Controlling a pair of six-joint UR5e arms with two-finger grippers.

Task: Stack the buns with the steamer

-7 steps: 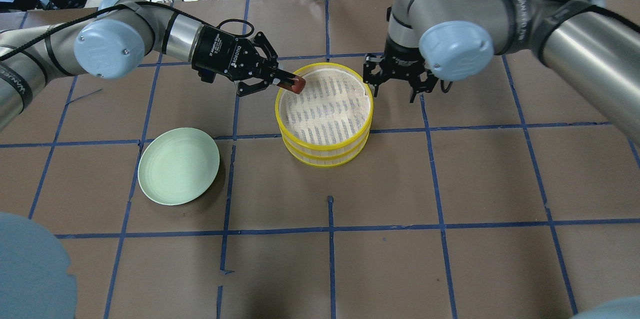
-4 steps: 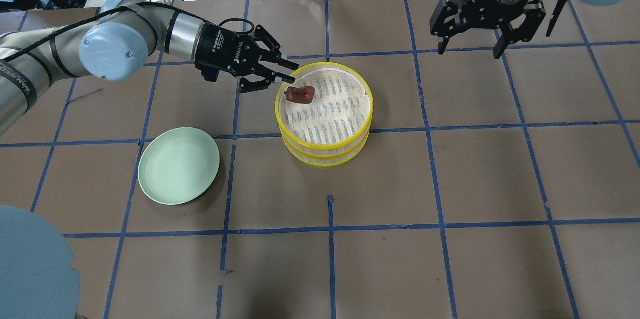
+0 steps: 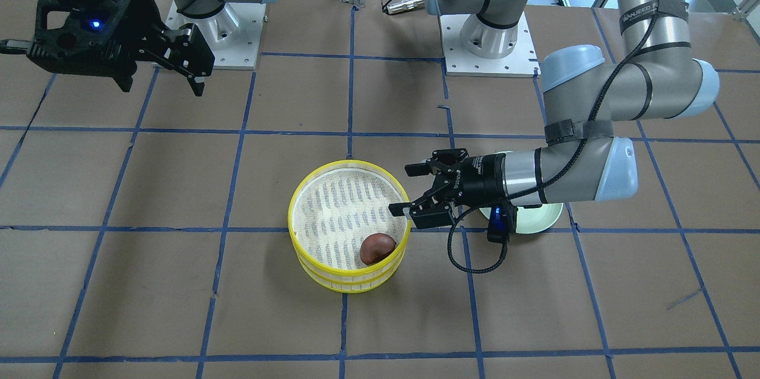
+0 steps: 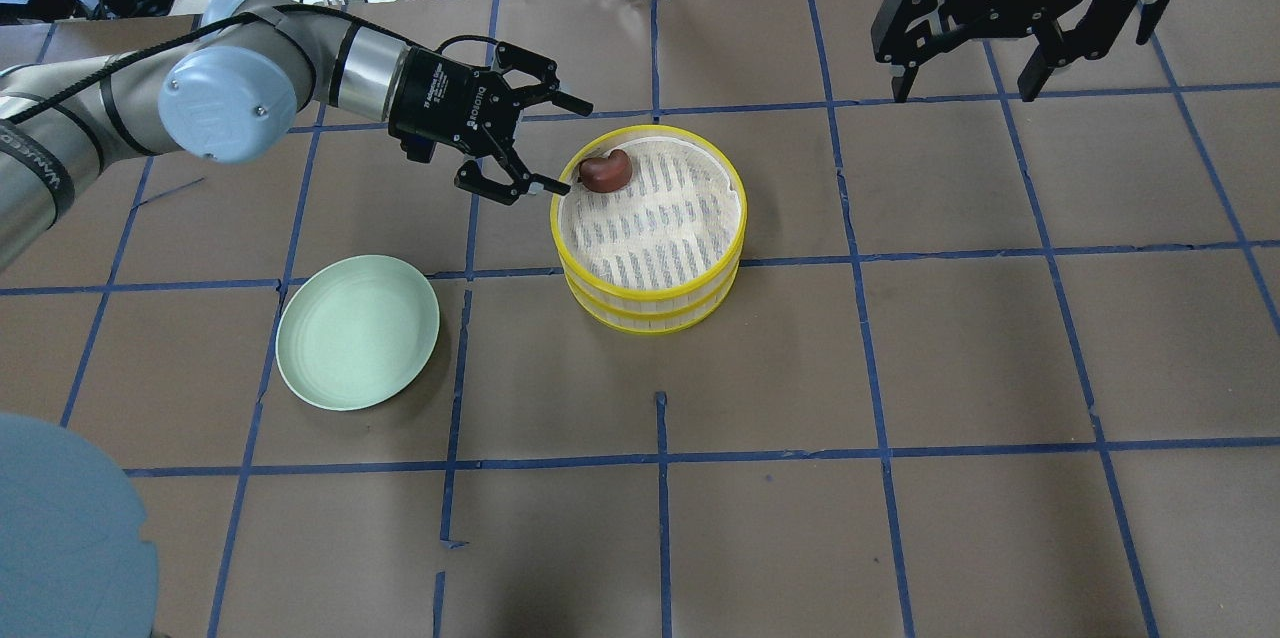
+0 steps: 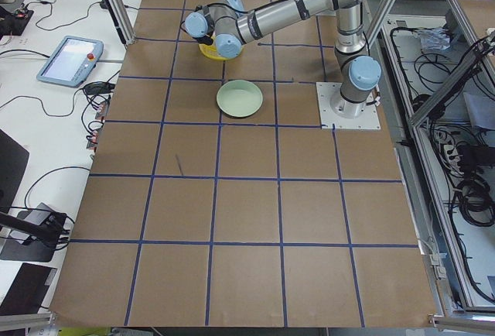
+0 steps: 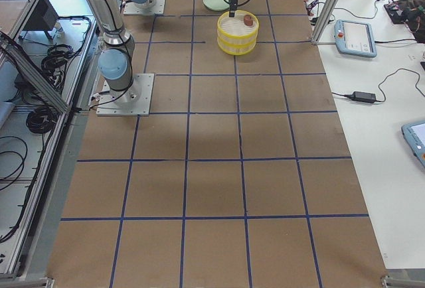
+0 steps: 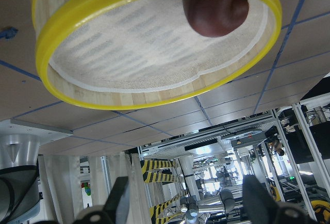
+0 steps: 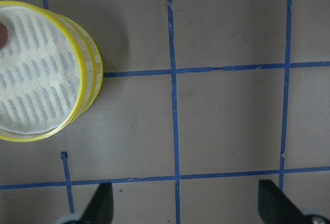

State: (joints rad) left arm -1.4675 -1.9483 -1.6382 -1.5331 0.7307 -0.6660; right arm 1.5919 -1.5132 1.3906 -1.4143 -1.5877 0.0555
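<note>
Two yellow-rimmed steamer trays (image 4: pixel 650 291) stand stacked at the table's middle, also in the front view (image 3: pixel 347 285). The dark red-brown bun (image 4: pixel 606 172) lies on the top tray's mesh against its far-left rim; it also shows in the front view (image 3: pixel 377 247) and the left wrist view (image 7: pixel 215 11). My left gripper (image 4: pixel 576 147) is open and empty, just left of the steamer, above its rim. My right gripper (image 4: pixel 967 95) is open and empty, high over the far right of the table. The white bun is not in view.
An empty pale green plate (image 4: pixel 357 332) lies left of the steamer, nearer the robot; in the front view it (image 3: pixel 546 218) is partly hidden behind my left arm. Cables and a pendant lie beyond the table's far edge.
My left gripper opened, let the red-brown bun go into the top tray and drew back slightly. The bun settled against the rim. My right arm rose and moved away to the far right.
</note>
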